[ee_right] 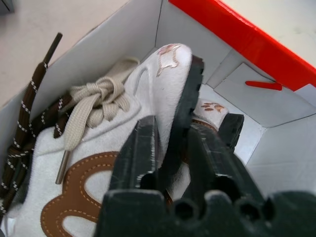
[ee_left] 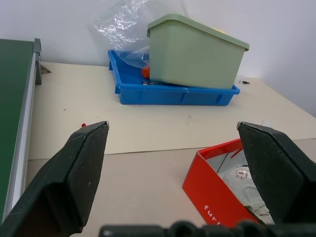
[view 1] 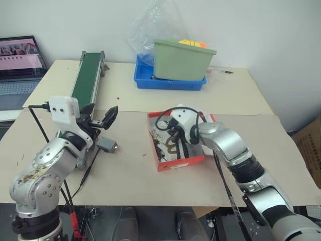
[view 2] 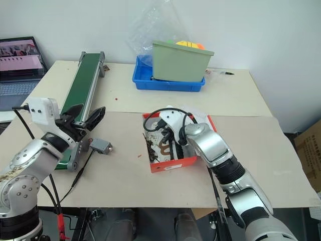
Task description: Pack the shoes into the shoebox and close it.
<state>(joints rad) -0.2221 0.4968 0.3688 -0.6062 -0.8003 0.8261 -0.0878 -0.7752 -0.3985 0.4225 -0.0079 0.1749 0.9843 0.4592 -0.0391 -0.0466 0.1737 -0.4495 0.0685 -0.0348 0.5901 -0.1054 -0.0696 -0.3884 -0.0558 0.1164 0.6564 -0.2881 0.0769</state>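
Note:
The red-orange shoebox (view 1: 176, 164) stands open at the table's middle, white inside (ee_right: 123, 34). My right gripper (ee_right: 190, 121) reaches down into it, shut on a white shoe (ee_right: 165, 79) that lies on its side: one finger (ee_right: 140, 148) sits against the upper, the other beyond the dark sole. This shoe has cream laces and brown trim. Past the sole, part of a second shoe (ee_right: 212, 106) shows on the box floor. Dark laces (ee_right: 29, 113) trail along the box wall. My left gripper (view 1: 103, 120) hovers open, left of the box, with nothing between its fingers.
A green conveyor belt (view 1: 85, 75) runs along the left. At the back, a green bin (view 1: 183, 60) sits in a blue tray (view 1: 168, 84) with a plastic bag behind. A small grey device (view 1: 108, 145) on a cable lies under my left gripper. A laptop (view 1: 17, 60) stands far left.

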